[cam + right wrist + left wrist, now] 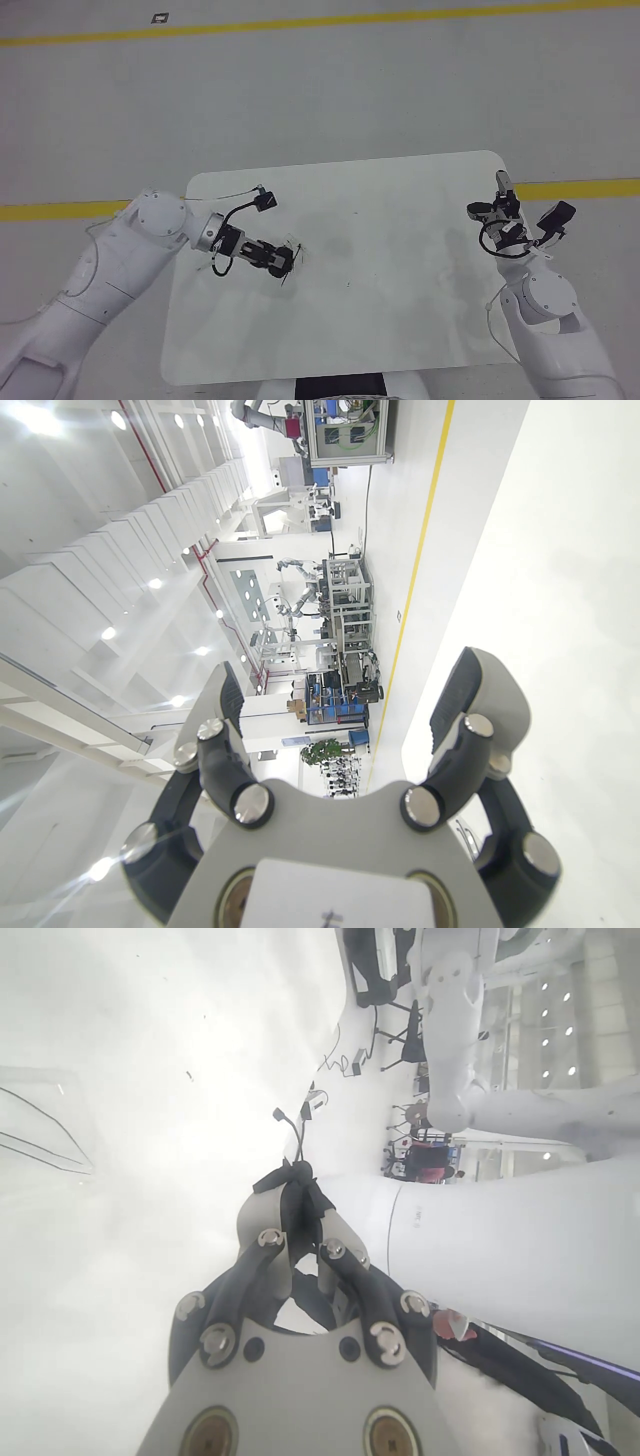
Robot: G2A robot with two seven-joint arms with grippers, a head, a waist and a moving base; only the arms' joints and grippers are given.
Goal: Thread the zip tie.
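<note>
A thin black zip tie (pixel 295 1138) sticks out past the fingertips of my left gripper (pixel 298 1183), which is shut on it; its small square head points away from the gripper. In the top view, my left gripper (pixel 285 258) is well above the left part of the white table (pixel 400 320), and a short length of the zip tie (pixel 287 278) shows just beside it. My right gripper (pixel 490 198) is at the table's right edge, far from the tie. In its wrist view, my right gripper (pixel 345 685) stands open with nothing between its fingers.
A small dark speck (pixel 347 284) lies on the table near its middle. A black cable with a connector (pixel 262 202) loops off the left wrist. Yellow floor lines (pixel 300 22) run behind and beside the table.
</note>
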